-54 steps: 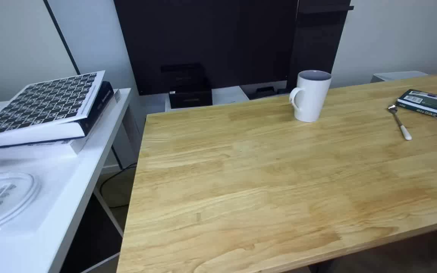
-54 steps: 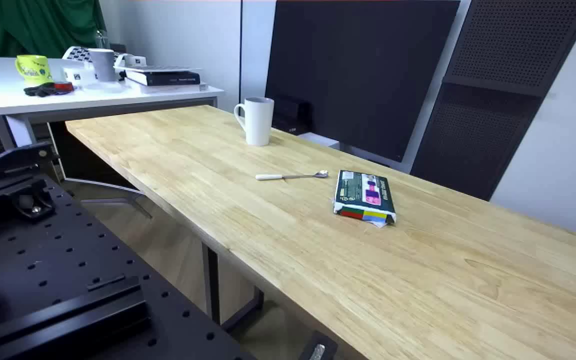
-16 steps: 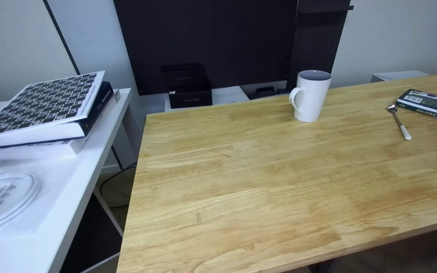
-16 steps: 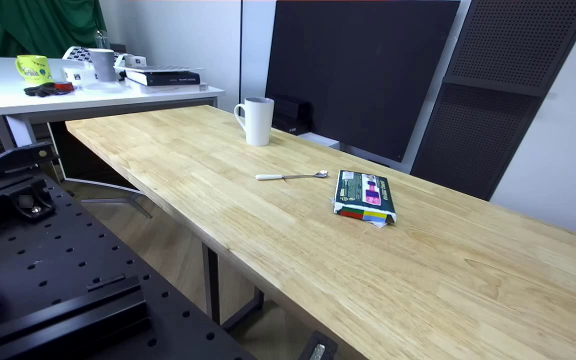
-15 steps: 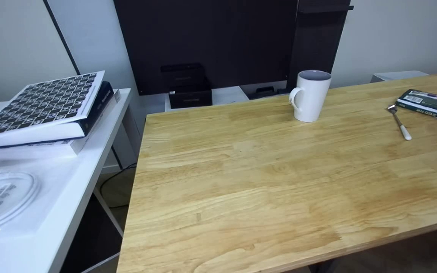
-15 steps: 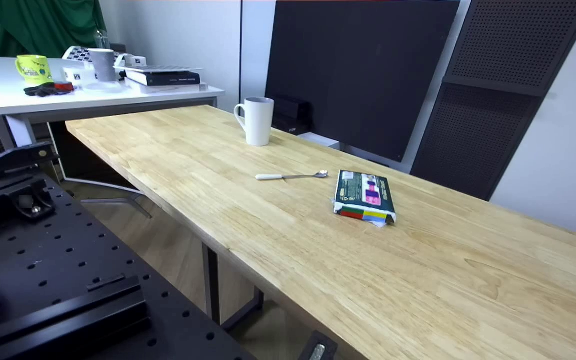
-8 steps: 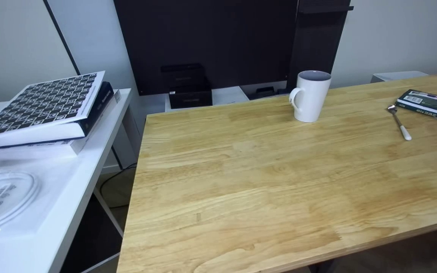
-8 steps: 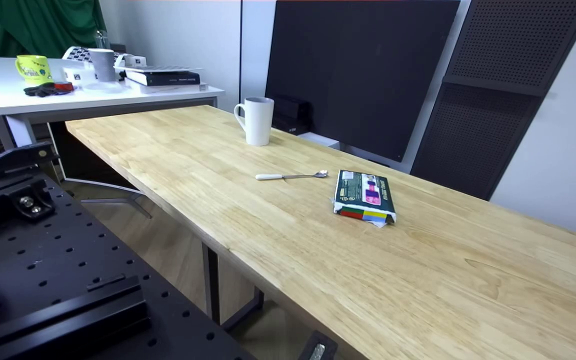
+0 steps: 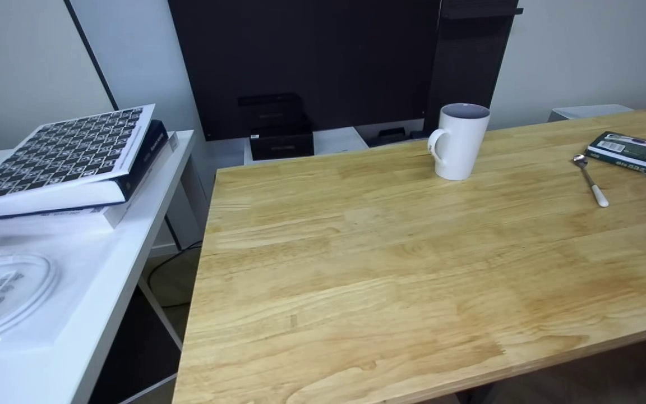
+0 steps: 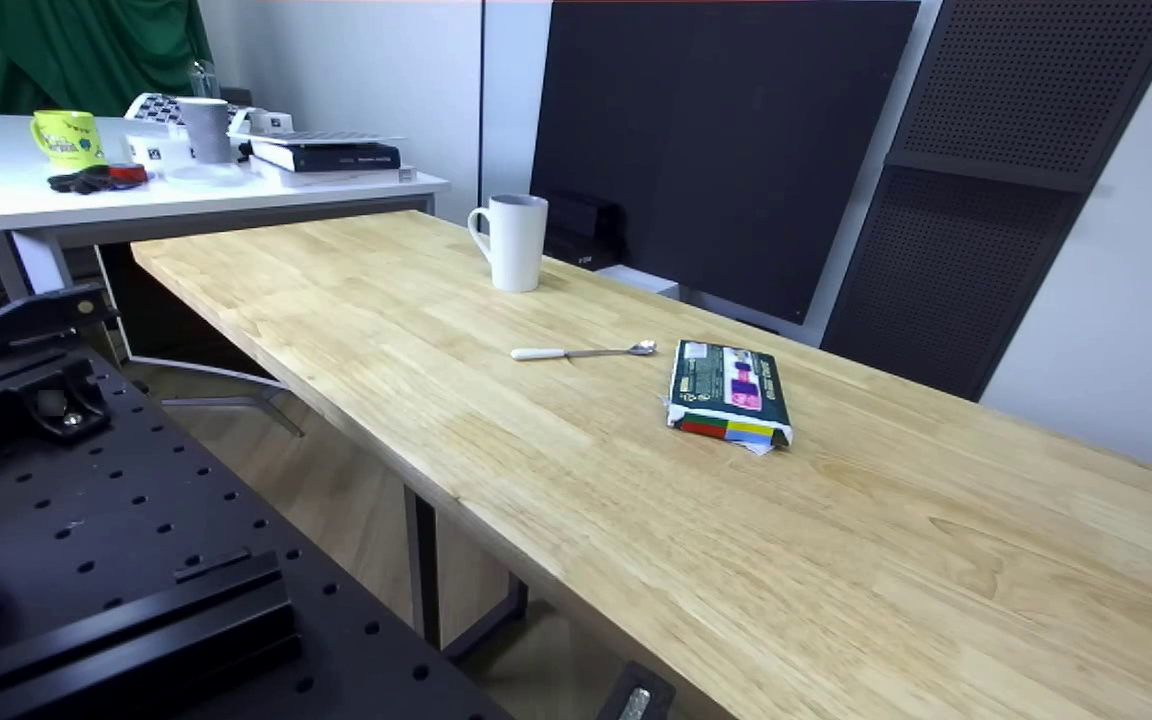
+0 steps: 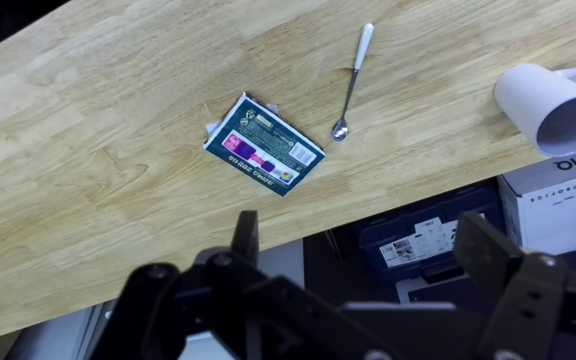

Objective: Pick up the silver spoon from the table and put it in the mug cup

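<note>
1. Spoon [image 11: 353, 78] is just lying on the grainy wood surface [image 11: 93, 150]: skinny metal stem, smooth white handle, shiny bowl near the flat dark-green packet [image 11: 264, 150].
2. Mug [image 11: 530, 107] stands upright, plain white, slightly tapered, loop handle.
3. Jaws are dark, spread wide, holding nothing.

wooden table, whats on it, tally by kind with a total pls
Mug cup: 1
Silver spoon: 1
Dark green packet: 1
Total: 3
White bits sticking out at the packet's edge are not counted; I cannot tell whether they are part of it.
</note>
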`<action>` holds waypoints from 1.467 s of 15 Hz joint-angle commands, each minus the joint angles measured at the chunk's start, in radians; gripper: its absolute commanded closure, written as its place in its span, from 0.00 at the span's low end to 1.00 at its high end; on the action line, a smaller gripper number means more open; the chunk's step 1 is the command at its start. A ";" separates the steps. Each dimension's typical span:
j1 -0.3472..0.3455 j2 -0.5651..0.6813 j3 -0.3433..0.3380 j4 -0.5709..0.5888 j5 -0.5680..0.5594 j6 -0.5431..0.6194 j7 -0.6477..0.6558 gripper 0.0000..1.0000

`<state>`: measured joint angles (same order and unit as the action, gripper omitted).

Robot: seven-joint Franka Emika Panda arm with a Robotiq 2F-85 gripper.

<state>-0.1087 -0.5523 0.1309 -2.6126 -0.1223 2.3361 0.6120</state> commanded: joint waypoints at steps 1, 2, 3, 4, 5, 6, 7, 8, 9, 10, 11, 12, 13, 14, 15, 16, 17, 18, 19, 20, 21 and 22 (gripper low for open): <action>-0.038 0.074 0.023 0.020 0.024 0.056 0.075 0.00; -0.041 0.095 0.026 0.021 0.024 0.065 0.086 0.00; -0.047 0.119 0.033 0.022 0.021 0.082 0.106 0.00; -0.050 0.147 0.038 0.024 0.018 0.099 0.125 0.00; -0.049 0.173 0.038 0.030 0.020 0.108 0.138 0.00; -0.052 0.203 0.042 0.035 0.014 0.127 0.163 0.00; -0.048 0.230 0.039 0.040 0.017 0.141 0.175 0.00; -0.051 0.260 0.041 0.046 0.007 0.167 0.199 0.00; -0.048 0.289 0.037 0.054 0.006 0.188 0.209 0.00; -0.044 0.316 0.032 0.061 0.005 0.209 0.217 0.00; -0.046 0.347 0.031 0.072 -0.005 0.236 0.235 0.00; -0.044 0.373 0.027 0.082 -0.009 0.258 0.247 0.00; -0.046 0.402 0.024 0.092 -0.022 0.289 0.268 0.00; -0.044 0.432 0.018 0.102 -0.034 0.316 0.282 0.00; -0.039 0.465 0.007 0.113 -0.036 0.343 0.285 0.00; -0.032 0.493 -0.005 0.123 -0.036 0.365 0.286 0.00; -0.019 0.522 -0.019 0.133 -0.018 0.383 0.266 0.00; -0.007 0.551 -0.031 0.143 0.000 0.392 0.249 0.00; 0.006 0.576 -0.040 0.148 0.012 0.397 0.242 0.00; 0.016 0.600 -0.051 0.153 0.012 0.405 0.243 0.00; 0.028 0.623 -0.063 0.156 0.011 0.410 0.242 0.00; 0.041 0.645 -0.075 0.159 0.009 0.414 0.242 0.00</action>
<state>-0.1106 0.0178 0.0950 -2.4934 -0.1200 2.7389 0.8497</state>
